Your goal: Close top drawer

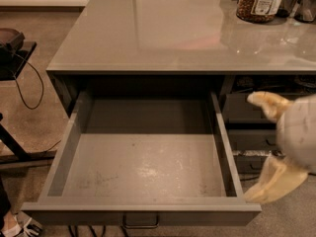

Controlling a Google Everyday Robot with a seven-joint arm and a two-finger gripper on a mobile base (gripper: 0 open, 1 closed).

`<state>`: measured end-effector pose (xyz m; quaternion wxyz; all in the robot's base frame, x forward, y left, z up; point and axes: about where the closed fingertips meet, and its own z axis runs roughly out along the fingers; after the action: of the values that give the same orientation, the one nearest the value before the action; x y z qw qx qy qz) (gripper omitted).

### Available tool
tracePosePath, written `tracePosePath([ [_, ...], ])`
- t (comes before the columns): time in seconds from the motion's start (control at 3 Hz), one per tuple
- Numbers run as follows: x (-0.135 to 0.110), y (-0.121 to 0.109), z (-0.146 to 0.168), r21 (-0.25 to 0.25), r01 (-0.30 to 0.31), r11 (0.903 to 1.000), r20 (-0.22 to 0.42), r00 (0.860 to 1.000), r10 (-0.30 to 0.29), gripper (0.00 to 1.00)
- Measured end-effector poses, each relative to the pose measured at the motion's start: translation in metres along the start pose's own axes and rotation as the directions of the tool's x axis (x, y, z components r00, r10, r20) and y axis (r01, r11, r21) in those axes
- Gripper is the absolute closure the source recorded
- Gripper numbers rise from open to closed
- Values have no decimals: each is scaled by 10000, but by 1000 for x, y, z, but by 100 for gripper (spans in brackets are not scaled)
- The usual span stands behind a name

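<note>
The top drawer point(143, 169) is pulled fully out from under the grey counter. It is wide and deep, with a scuffed grey floor and nothing inside. Its flat front point(74, 215) runs along the bottom of the view, with a small metal loop handle point(141, 222) at its centre. My gripper point(256, 149) is at the right edge, just outside the drawer's right wall. Its two cream fingers point(269, 105) are spread wide, one high and one low by the drawer's front right corner. It holds nothing.
The glossy grey countertop point(173, 28) lies above the drawer, with a jar of nuts point(259, 1) and dark containers at the back right. Narrower grey drawers point(247, 112) sit to the right behind the gripper. A black stand with cables point(15, 53) is on the left floor.
</note>
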<state>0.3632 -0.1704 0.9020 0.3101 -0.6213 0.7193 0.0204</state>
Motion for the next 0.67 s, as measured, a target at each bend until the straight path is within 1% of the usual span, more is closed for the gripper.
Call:
tracePosePath([
  [0.33, -1, 40, 72, -247, -160, 9996, 1438, 9894, 194, 0],
  [0.67, 2, 90, 136, -1004, 537, 9935, 2267, 9735, -297, 0],
])
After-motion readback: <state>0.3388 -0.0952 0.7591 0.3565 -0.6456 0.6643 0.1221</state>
